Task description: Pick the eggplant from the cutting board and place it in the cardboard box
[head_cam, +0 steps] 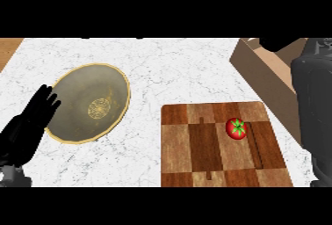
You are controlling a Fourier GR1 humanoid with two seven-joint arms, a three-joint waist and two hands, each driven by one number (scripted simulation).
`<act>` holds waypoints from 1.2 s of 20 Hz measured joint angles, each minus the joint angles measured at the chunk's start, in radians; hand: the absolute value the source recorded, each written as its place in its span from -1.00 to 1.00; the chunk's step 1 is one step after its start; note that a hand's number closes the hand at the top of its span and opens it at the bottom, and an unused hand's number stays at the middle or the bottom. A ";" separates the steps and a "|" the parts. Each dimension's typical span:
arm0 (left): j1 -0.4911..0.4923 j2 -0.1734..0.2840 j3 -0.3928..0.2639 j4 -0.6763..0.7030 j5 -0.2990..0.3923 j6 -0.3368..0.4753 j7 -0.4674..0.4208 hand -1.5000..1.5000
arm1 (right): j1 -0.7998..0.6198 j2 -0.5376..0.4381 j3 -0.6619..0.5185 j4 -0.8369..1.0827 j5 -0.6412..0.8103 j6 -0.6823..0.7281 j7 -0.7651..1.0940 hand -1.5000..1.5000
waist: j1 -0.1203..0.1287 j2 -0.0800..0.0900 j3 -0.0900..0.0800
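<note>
White marble desk (168,61), seen from steeply above, with a strip of brown wood surface at its far left corner. Item one: a wooden cutting board (194,145) of light and dark checkered blocks, lying flat at the near right of the desk. Item two: a tomato (236,128), red with a green star-shaped calyx, resting on the right half of the cutting board, toward its far edge; no eggplant can be made out on the board in this view. Item three: a round plate (91,103), grey-olive with a golden rim and a golden medallion at its centre, lying on the desk left of the cutting board and well apart from it. Item four: a cardboard box (262,66), brown, at the far right of the desk, beyond the far right corner of the cutting board; its contents are hidden. Left hand (29,125): black, at the near left edge of the view, just beside the plate's left rim, fingers straight and raised, holding nothing. Right arm: a dark grey forearm runs along the right edge of the view, from the near side up over the cardboard box; the right hand (279,43) shows only as a dark shape above the box, and whether it has hold of anything cannot be told.
</note>
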 measured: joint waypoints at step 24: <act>-0.032 -0.010 0.016 0.022 -0.009 -0.016 0.002 0.00 | 0.132 -0.093 -0.176 0.563 -0.132 -0.330 -0.320 -1.00 | 0.008 0.003 0.000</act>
